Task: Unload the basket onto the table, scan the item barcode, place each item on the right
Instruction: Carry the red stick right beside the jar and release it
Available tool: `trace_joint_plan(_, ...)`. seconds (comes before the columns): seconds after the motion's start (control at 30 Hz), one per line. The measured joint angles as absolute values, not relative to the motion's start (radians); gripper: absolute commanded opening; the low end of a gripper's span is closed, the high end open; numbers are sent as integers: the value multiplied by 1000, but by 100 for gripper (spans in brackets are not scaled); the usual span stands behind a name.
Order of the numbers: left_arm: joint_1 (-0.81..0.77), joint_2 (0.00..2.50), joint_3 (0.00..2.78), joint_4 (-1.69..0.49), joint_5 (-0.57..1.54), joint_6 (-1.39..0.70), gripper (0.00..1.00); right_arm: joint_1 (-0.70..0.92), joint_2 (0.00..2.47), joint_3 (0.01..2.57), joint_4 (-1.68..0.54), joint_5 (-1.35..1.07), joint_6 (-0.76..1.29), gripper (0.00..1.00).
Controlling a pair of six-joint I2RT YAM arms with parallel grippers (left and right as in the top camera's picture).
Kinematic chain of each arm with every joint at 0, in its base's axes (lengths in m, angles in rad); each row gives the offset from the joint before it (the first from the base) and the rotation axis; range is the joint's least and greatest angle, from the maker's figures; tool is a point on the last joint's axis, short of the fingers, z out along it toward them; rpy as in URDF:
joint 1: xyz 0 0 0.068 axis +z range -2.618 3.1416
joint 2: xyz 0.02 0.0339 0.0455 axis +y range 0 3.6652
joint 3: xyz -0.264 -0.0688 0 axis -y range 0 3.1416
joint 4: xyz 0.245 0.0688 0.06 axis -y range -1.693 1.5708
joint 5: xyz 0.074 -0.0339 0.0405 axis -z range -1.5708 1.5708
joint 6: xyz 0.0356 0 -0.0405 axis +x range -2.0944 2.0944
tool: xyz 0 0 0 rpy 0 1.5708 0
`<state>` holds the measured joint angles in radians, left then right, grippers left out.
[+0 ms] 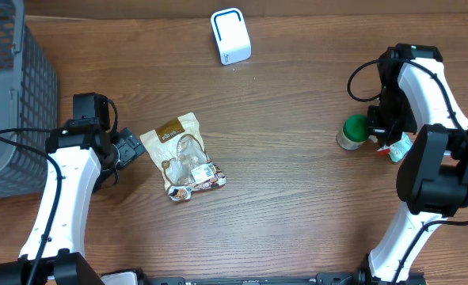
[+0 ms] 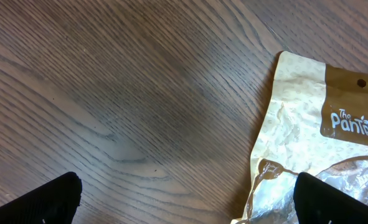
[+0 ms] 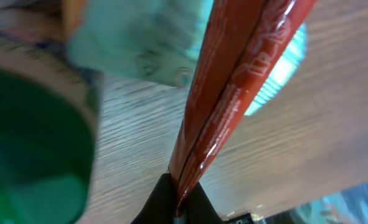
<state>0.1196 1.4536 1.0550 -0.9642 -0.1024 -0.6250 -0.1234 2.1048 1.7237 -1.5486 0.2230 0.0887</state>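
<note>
My right pincer (image 3: 179, 193) clenches the red packet (image 3: 233, 93) by its seam beside the can (image 1: 351, 131), I judge to leave its faces bare for the far scanner (image 1: 230, 36); my left pincer (image 1: 132, 150) hangs released beside the pouch (image 1: 184, 157).

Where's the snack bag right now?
In the overhead view, the snack bag lies left of centre, just beside the open left claw.

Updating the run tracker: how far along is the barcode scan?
Done: the right gripper is shut on the red packet beside the green-lidded tub. In hand: that packet, far from the white scanner. To do: let it go on the table beside the tub. The left gripper is open by the snack bag, holding nothing.
</note>
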Motion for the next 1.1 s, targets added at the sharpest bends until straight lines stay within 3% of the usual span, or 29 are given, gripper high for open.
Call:
trace_joint_plan(0.27, 120, 1454, 1055, -964, -102, -625, 100, -109, 2104, 1724, -1538, 134, -27, 13)
trace_joint_plan(0.37, 120, 1454, 1055, -964, -102, -625, 100, -105, 2104, 1724, -1537, 127, -31, 27)
trace_joint_plan(0.53, 120, 1453, 1055, -964, -102, -625, 100, -104, 2103, 1724, -1537, 112, -45, 40)
trace_joint_plan(0.93, 120, 1453, 1055, -965, -102, -625, 100, -104, 2101, 1786, -1576, 213, 48, 43)
trace_joint_plan(1.1, 120, 1453, 1055, -964, -102, -625, 100, -100, 2064, 1884, -1562, 129, 82, 43)
